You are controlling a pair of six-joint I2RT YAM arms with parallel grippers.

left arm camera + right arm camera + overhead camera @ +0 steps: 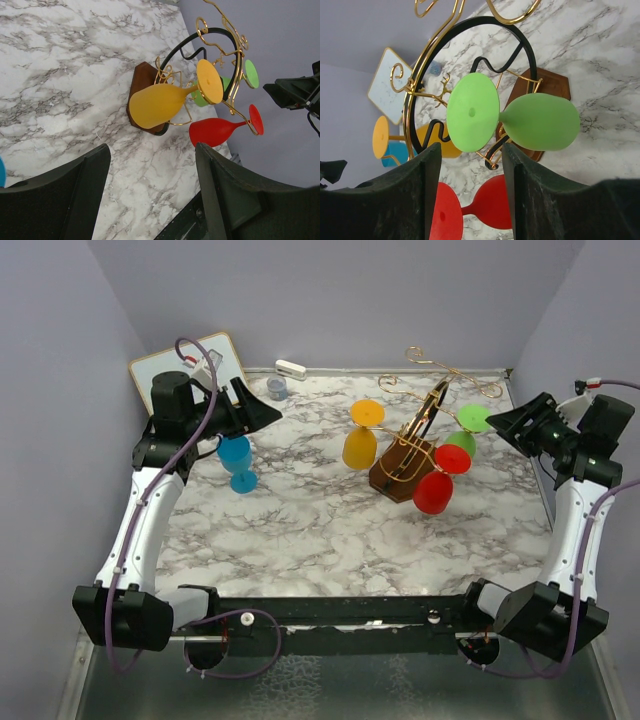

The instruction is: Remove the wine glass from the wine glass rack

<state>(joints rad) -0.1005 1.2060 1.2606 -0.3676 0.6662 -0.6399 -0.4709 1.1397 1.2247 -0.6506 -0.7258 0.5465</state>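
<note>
The wine glass rack [420, 430] is gold wire on a brown wooden base [398, 472], right of the table's centre. A yellow wine glass [361, 440], a green one [468, 426] and a red one [437, 483] hang on it upside down. A blue wine glass [237, 461] stands upright on the table, just below my left gripper [268, 412]. That gripper [152, 150] is open and empty, facing the yellow glass [165, 102] from a distance. My right gripper [471, 147] is open and empty, level with the green glass's foot [472, 112] and short of it. The red glass [495, 202] hangs lower.
A plain white board [185, 365] leans in the back left corner. A small white object [290, 368] and a little grey cup [277, 388] sit at the back edge. Purple walls close in the table on three sides.
</note>
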